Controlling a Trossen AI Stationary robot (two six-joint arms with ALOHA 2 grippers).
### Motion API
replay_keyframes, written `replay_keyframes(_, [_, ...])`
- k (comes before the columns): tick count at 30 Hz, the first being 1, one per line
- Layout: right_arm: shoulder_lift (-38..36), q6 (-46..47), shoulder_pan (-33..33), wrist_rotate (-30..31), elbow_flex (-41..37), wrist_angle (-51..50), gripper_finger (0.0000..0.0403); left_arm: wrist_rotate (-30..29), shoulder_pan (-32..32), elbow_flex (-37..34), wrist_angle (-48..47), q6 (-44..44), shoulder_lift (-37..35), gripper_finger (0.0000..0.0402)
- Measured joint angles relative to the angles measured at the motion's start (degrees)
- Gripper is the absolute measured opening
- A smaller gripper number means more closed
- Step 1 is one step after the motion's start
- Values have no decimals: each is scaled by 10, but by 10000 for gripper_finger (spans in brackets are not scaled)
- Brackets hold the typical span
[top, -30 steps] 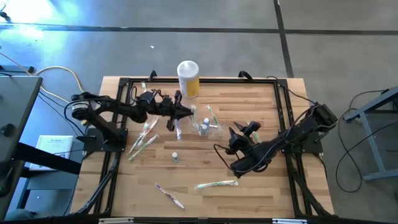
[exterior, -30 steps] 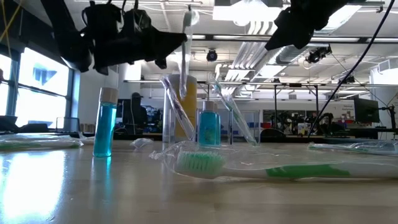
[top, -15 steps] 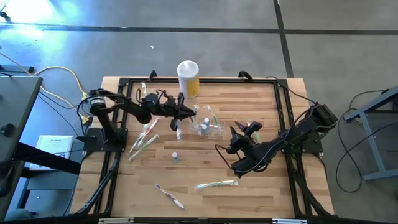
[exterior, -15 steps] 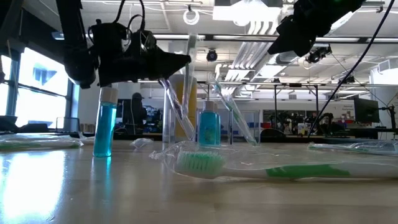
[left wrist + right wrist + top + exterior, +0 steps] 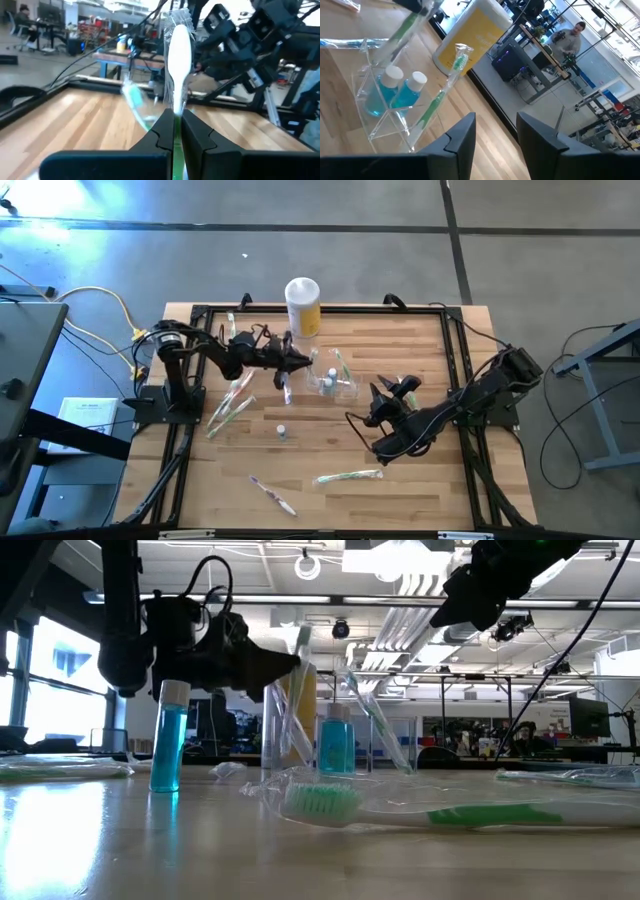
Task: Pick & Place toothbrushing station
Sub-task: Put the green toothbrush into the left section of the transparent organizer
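My left gripper [image 5: 290, 362] is shut on a clear-wrapped toothbrush [image 5: 179, 47] with a white head and green handle. It stands in the left part of the clear plastic holder [image 5: 336, 386]. The holder contains two small blue bottles [image 5: 390, 97], and a green toothbrush [image 5: 440, 95] leans in it. My right gripper [image 5: 390, 390] hovers open to the right of the holder, with nothing between its fingers [image 5: 462, 135]. My left gripper pinches the toothbrush's handle [image 5: 176, 117], below the head, between its two fingers [image 5: 165, 132]. The fingers reach in about level from the table's left and lie across the brush. The brush stands upright, head up, lifted clear of the table.
A tall yellow canister [image 5: 303, 305] with a white top stands behind the holder at the far edge. Wrapped toothbrushes lie at the left [image 5: 232, 405] and near the front [image 5: 348, 476] [image 5: 272, 494]. A small bottle [image 5: 282, 432] stands mid-table.
My left gripper has come down with the toothbrush, which stays upright and shut in its fingers, and now sits lower in the holder. The right arm has kept still.
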Motion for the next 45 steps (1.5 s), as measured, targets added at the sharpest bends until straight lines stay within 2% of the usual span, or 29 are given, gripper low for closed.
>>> replay_keyframes(5, [0, 0, -1, 10, 0, 0, 134, 7, -12, 0, -5, 9, 0, 20])
replay_keyframes(13, [0, -1, -1, 16, 0, 0, 134, 1, -11, 0, -82, 11, 0, 28])
replay_keyframes(24, [0, -1, -13, 24, 1, 0, 134, -15, -12, 0, -90, -5, 0, 30])
replay_keyframes(30, [0, 0, -24, 8, 1, 0, 134, -10, -19, 0, -90, -5, 0, 33])
replay_keyframes(34, [0, 0, -23, 7, 1, 0, 134, -7, -19, 0, -97, -5, 0, 58])
replay_keyframes(41, [0, 0, -23, 6, 1, 0, 134, -12, -19, 0, -95, -7, 0, 132])
replay_keyframes(45, [0, 0, -23, 6, 1, 0, 134, -13, -19, 0, -87, -7, 0, 154])
